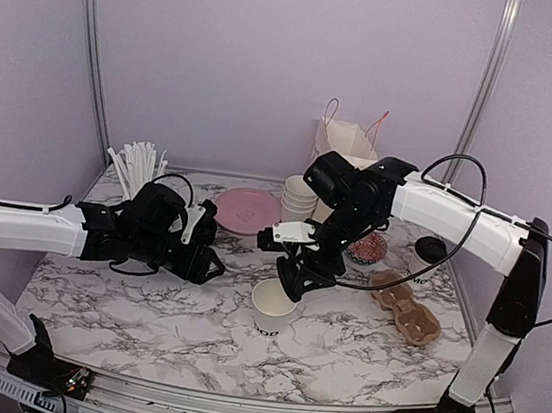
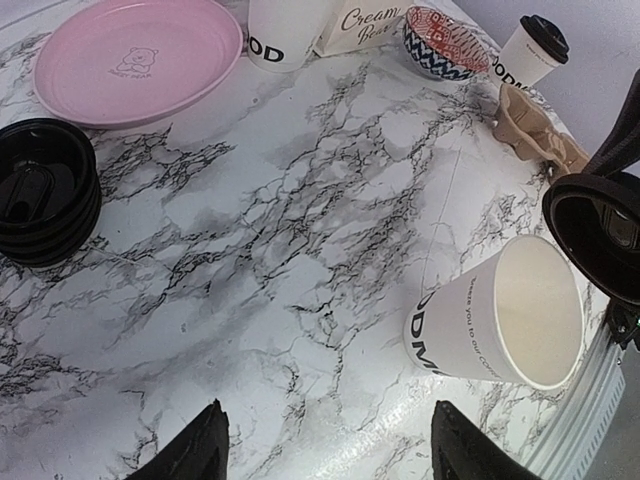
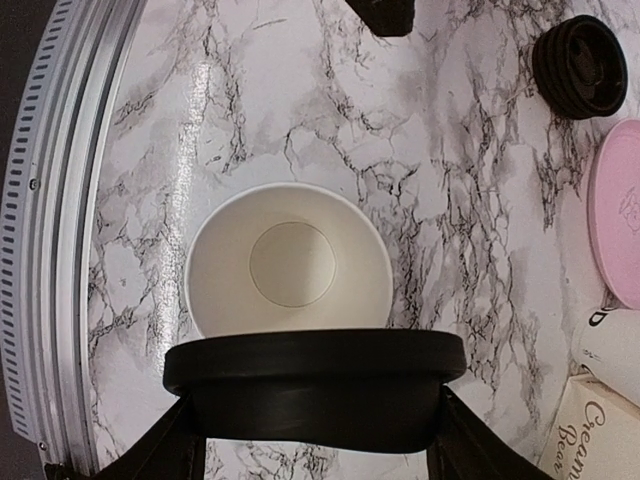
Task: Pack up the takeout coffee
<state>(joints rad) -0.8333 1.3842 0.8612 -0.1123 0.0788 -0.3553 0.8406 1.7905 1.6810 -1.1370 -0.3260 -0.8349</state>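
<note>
Takeout coffee is not yet packed: one lidded cup [image 1: 428,255] stands beside the empty carrier [image 1: 407,308], the right gripper [image 3: 315,425] pinches a lid [image 3: 315,385] over an open cup [image 3: 290,262], and the left gripper [image 2: 325,450] has its jaws spread, holding nothing.

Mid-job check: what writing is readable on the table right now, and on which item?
"ODM": open paper cup, letters cut at the edge; its small line of print is too small to read.
"ODM": lidded coffee cup, near the base.
"OD": white cup beside the pink plate, cut off.
"Cream": white bag; the word under it is "Bear".
On the pink plate: a bear mark, lettering too small to read.
</note>
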